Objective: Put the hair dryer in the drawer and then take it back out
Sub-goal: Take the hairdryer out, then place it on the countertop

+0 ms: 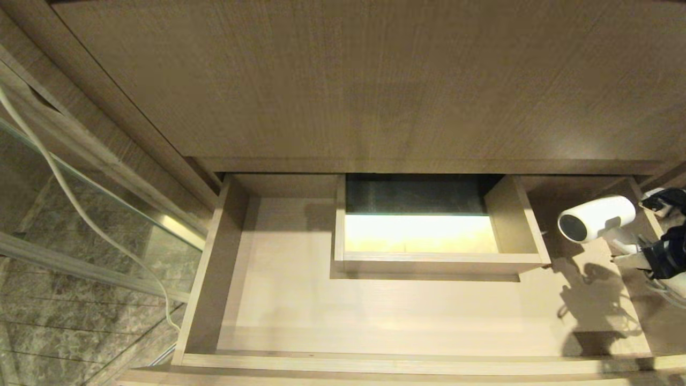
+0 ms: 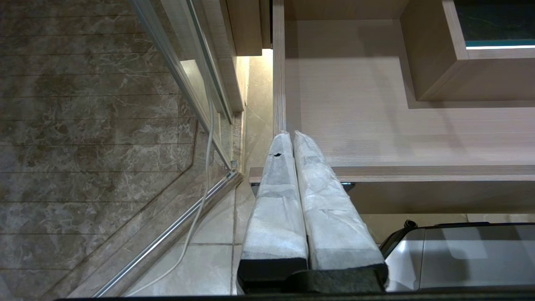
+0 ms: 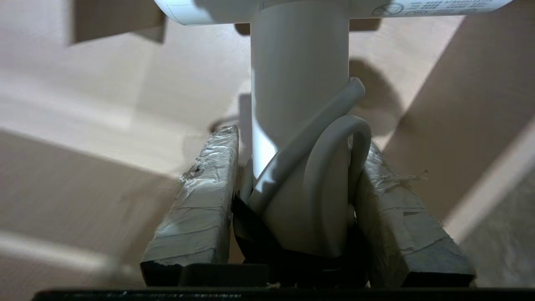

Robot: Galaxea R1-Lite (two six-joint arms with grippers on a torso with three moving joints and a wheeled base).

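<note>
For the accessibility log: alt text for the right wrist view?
The right gripper clamps the handle of the white hair dryer, its cord looped between the taped fingers. The barrel crosses above; the pale wood drawer lies blurred behind.

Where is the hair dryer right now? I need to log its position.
In the head view the hair dryer is at the right end of the open drawer, right of the boxed cut-out, its handle clamped in the right gripper.

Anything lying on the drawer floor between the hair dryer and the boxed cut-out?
No. In the head view only bare floor and shadow separate the hair dryer, held by the right gripper, from the boxed cut-out.
</note>
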